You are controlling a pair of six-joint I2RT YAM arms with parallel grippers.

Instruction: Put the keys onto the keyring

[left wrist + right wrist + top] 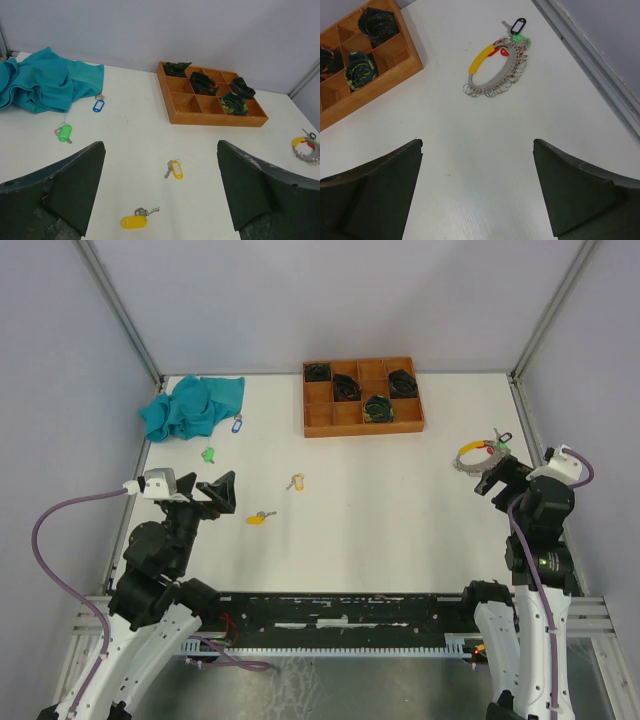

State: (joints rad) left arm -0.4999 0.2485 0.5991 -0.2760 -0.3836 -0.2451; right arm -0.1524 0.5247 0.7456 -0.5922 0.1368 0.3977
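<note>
A yellow-tagged key [259, 518] [135, 220] lies on the white table just ahead of my left gripper [222, 492] [160, 150], which is open and empty. A second key with a cream-yellow tag [296, 481] [174, 169] lies farther on. A green-tagged key [208, 453] [64, 133] and a blue-tagged key [237, 424] [98, 105] lie near the cloth. The keyring [474, 453] [495, 70], a metal ring with a yellow grip and several small rings and tags, lies at the right. My right gripper [490, 480] [477, 145] is open and empty just short of it.
A teal cloth [192, 405] [45, 80] lies bunched at the back left. A wooden compartment tray [362, 425] [215, 120] [395, 75] with black coiled bundles stands at the back middle. The frame rail [590, 60] runs along the table's right edge.
</note>
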